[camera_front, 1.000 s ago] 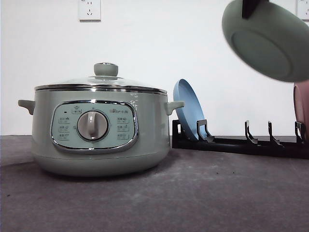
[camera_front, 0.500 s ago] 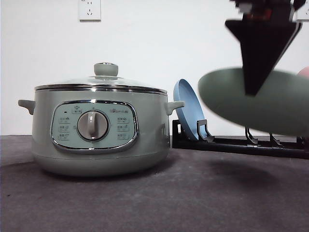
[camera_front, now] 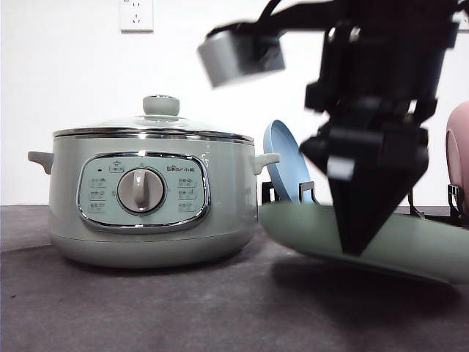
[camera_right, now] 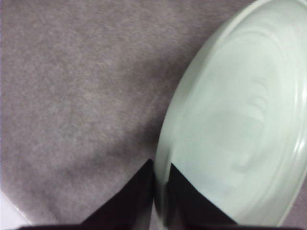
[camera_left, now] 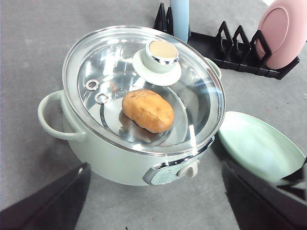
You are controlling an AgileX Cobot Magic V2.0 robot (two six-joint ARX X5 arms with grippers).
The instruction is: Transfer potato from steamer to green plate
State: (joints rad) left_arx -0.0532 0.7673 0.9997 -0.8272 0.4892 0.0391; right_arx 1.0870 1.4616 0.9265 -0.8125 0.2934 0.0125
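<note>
The steamer (camera_front: 146, 198) stands on the left of the table with its glass lid (camera_left: 144, 81) on. Through the lid I see the orange-brown potato (camera_left: 147, 110) lying inside. My right gripper (camera_front: 357, 246) is shut on the rim of the green plate (camera_front: 418, 246), which lies almost flat, low at the table just right of the steamer; contact with the table cannot be told. In the right wrist view the right gripper (camera_right: 162, 191) pinches the green plate (camera_right: 235, 124) at its rim. My left gripper (camera_left: 153, 208) hovers open in front of the steamer, holding nothing.
A black dish rack (camera_front: 293, 213) stands behind, to the right of the steamer, with a blue plate (camera_front: 284, 169) and a pink plate (camera_front: 458, 158) upright in it. Grey table (camera_front: 146, 308) lies bare in front.
My right gripper has carried the green plate down from high at the upper right to table level beside the steamer, turning it from tilted to nearly flat. The steamer has not moved.
</note>
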